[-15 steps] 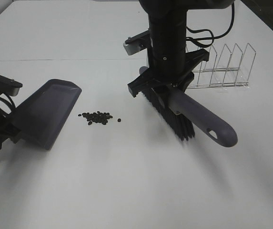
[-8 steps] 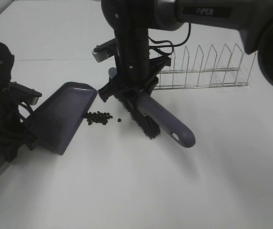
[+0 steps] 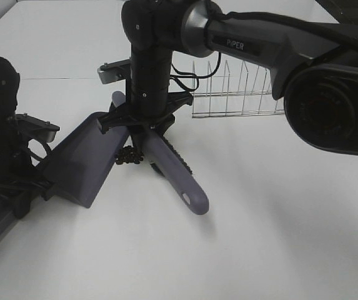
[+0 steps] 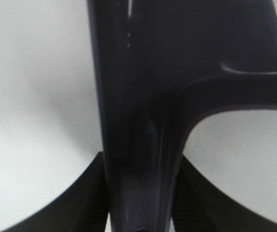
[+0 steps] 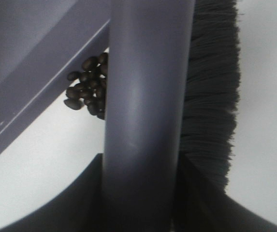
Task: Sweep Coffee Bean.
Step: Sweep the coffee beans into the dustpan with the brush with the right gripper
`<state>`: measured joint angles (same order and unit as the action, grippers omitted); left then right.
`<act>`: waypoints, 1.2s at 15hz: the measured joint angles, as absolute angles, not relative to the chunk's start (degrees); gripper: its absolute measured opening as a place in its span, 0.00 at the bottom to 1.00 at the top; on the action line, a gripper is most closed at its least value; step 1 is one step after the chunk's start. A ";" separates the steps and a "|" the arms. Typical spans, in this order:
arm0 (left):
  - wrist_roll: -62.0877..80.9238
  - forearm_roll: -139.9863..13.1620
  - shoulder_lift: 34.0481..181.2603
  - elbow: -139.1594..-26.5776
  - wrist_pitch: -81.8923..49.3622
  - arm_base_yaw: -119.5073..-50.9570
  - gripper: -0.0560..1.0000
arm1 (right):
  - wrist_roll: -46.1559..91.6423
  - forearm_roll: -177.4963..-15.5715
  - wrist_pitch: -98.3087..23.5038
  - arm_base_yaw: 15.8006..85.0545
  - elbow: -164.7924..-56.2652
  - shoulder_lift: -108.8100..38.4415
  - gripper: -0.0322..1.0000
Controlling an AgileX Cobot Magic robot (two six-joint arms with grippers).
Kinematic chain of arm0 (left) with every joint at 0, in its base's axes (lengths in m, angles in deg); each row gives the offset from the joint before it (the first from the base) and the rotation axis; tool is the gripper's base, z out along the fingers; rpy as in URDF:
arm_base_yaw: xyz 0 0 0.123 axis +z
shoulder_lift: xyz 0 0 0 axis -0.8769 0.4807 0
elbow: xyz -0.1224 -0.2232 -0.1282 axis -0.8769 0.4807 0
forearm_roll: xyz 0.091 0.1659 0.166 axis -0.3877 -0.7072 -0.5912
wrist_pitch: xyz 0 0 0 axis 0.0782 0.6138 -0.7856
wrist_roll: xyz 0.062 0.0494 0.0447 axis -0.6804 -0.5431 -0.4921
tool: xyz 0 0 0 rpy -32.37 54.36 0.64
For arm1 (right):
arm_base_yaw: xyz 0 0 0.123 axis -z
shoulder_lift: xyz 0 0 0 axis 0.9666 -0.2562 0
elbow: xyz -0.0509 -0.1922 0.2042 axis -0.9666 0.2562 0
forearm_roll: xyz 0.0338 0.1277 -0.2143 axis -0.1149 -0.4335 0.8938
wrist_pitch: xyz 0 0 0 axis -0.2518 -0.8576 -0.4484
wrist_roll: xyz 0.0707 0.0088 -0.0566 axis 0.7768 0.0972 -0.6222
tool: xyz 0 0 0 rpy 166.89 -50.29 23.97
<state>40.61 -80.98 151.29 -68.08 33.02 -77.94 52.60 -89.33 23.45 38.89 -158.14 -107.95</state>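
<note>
The coffee beans point(image 3: 129, 155) lie in a tight dark cluster on the white table, pressed between the lip of the grey-purple dustpan point(image 3: 82, 165) and the brush point(image 3: 175, 178). My right gripper point(image 3: 142, 122) is shut on the brush's purple handle point(image 5: 145, 96), with the black bristles point(image 5: 211, 87) on the table. In the right wrist view the beans point(image 5: 87, 89) touch the dustpan point(image 5: 32, 63) edge. My left gripper point(image 3: 25, 187) is shut on the dustpan's handle point(image 4: 138, 121) and holds the pan tilted, its front edge on the table.
A wire dish rack point(image 3: 241, 87) stands behind and to the right of the brush. The white table point(image 3: 260, 237) runs out toward the front and right.
The right arm has swung the brush leftward, pushing the spread beans into a heap against the dustpan's lip. The dustpan has shifted right toward them.
</note>
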 joint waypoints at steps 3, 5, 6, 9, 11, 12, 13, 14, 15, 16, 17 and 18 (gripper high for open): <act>40.61 -80.63 151.29 -68.08 33.14 -77.94 0.36 | 52.48 -96.15 22.42 39.23 -158.14 -108.92 0.38; 40.61 -80.63 151.29 -68.08 33.14 -77.94 0.36 | 50.30 -105.26 19.55 39.35 -158.14 -109.27 0.38; 40.61 -80.63 151.29 -68.08 33.19 -77.94 0.36 | 48.99 -109.21 18.29 39.35 -158.14 -109.50 0.38; 40.61 -80.63 151.29 -68.08 33.19 -77.94 0.36 | 45.61 -117.75 15.14 39.40 -158.14 -110.07 0.38; 40.61 -80.63 151.29 -68.08 33.25 -77.94 0.36 | 45.61 -118.89 15.08 39.40 -158.82 -110.07 0.38; 40.61 -80.35 151.29 -68.08 33.31 -77.94 0.36 | 44.98 -119.01 15.31 39.40 -159.86 -110.13 0.38; 40.67 -80.00 151.29 -68.08 33.31 -77.94 0.36 | 44.98 -119.01 15.77 39.40 -161.29 -110.19 0.38; 40.67 -79.37 151.29 -68.08 33.19 -77.94 0.36 | 44.80 -119.01 16.40 39.40 -163.47 -110.19 0.38; 40.50 -78.97 151.29 -68.08 33.19 -77.94 0.36 | 44.69 -118.09 17.43 39.40 -165.87 -110.19 0.38; 40.50 -78.97 151.29 -68.08 33.19 -77.94 0.36 | 44.63 -116.89 19.26 39.40 -168.11 -110.19 0.38; 40.50 -78.92 151.41 -68.08 33.19 -77.94 0.36 | 44.69 -115.17 21.73 39.40 -170.28 -110.19 0.38; 40.50 -78.92 151.41 -68.08 33.19 -77.94 0.36 | 44.86 -112.93 23.16 39.35 -172.46 -110.19 0.38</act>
